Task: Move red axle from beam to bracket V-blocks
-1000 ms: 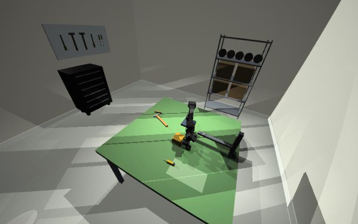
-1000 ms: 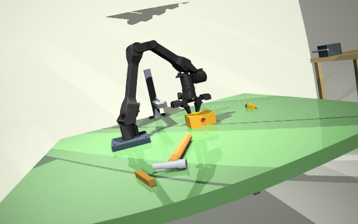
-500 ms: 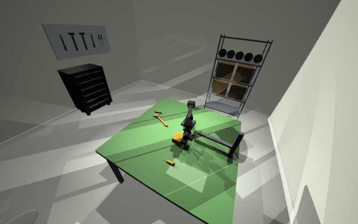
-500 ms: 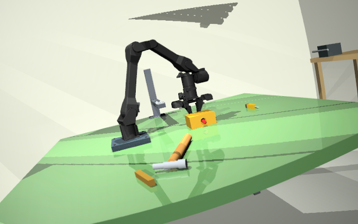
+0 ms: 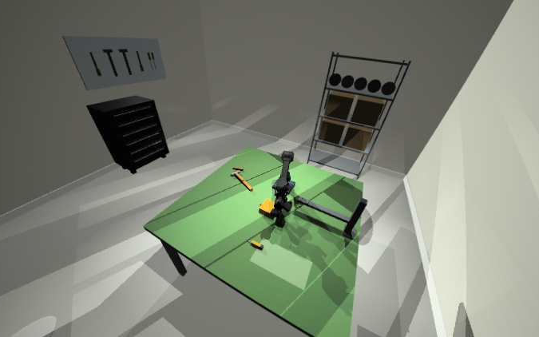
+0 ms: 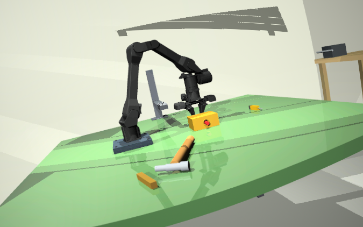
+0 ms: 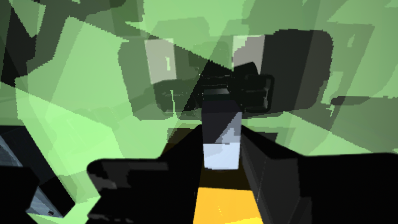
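The pincer (image 5: 275, 213) (image 6: 197, 113) (image 7: 218, 128) is pinching a grey block (image 7: 221, 135); just below its tips sits the yellow beam (image 5: 267, 207) (image 6: 203, 121) (image 7: 225, 206), with the red axle (image 5: 260, 204) (image 6: 206, 122) in its hole, and the bracket (image 5: 323, 209) (image 6: 151, 86) stands well apart from the pincer

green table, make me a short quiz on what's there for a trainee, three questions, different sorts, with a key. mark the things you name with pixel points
1. True or false: the red axle (image 5: 259, 204) (image 6: 206, 122) is out of the yellow beam (image 5: 267, 206) (image 6: 197, 123) (image 7: 225, 206).
2. Nearest the head of the hammer (image 5: 243, 181) (image 6: 182, 150): a) yellow beam, b) small orange block (image 5: 237, 168) (image 6: 147, 180)?
3. Fill in: the gripper (image 5: 279, 214) (image 6: 197, 113) (image 7: 218, 128) is ____ on a pale grey block (image 7: 221, 156).

Key: 1 false; 2 b; 3 shut
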